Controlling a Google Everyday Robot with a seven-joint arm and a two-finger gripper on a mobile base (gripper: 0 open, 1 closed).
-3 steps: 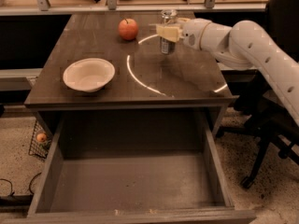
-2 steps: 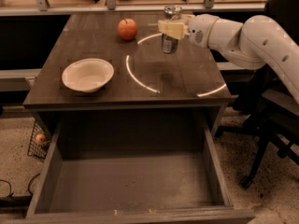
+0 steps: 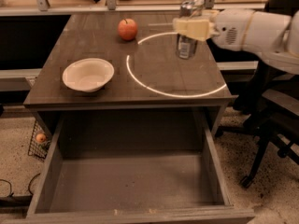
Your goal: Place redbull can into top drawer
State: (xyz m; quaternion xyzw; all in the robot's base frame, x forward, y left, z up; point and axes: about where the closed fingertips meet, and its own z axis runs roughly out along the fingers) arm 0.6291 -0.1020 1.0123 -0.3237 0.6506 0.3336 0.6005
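Observation:
The redbull can (image 3: 186, 45) is a slim silver can held upright a little above the dark tabletop (image 3: 93, 41) at the back right. My gripper (image 3: 189, 27) reaches in from the right on a white arm and is shut on the can's upper half. The top drawer (image 3: 128, 183) is pulled fully open below the table's front edge, and its flat bottom holds nothing. The can is behind and above the drawer, not over it.
A red-orange apple (image 3: 127, 29) sits at the back middle of the tabletop. A cream bowl (image 3: 88, 74) sits front left. A bright light ring (image 3: 173, 85) reflects on the tabletop. A black office chair (image 3: 275, 120) stands to the right. A wire basket (image 3: 39, 139) stands at the left.
My gripper has lifted the can up off the tabletop; it now hangs a little higher than before.

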